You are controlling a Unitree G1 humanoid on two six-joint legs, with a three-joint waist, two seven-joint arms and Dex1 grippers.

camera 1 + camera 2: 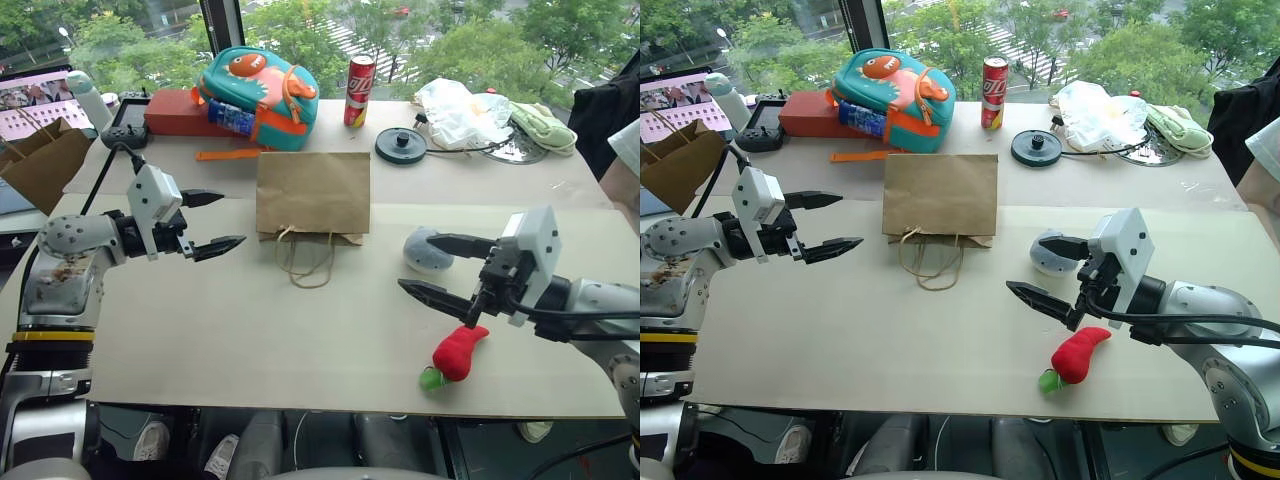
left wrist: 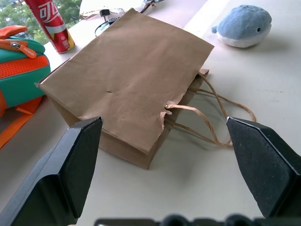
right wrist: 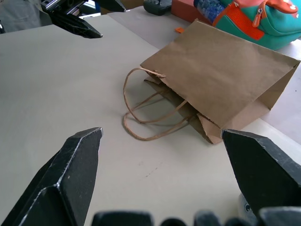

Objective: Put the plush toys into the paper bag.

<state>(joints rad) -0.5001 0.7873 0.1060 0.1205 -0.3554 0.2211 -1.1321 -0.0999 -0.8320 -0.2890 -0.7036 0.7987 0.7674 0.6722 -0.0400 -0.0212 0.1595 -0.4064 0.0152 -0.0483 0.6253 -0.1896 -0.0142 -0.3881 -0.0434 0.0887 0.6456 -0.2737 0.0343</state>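
Paper bag (image 1: pixel 312 193) flat on the table (image 1: pixel 250 320), both toys beside it.
We see left gripper (image 1: pixel 213 221) and right gripper (image 1: pixel 432 266) spread wide, empty; whale plush (image 1: pixel 425 249) and chilli plush (image 1: pixel 457 353) lie near the right one.

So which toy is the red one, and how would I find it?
Look at the pale table, then at its near edge on the robot's right. The red chilli toy lies there, just below the open right gripper. Unlike the rounded grey-blue whale toy behind it, it is long, bright red, with a green tip.
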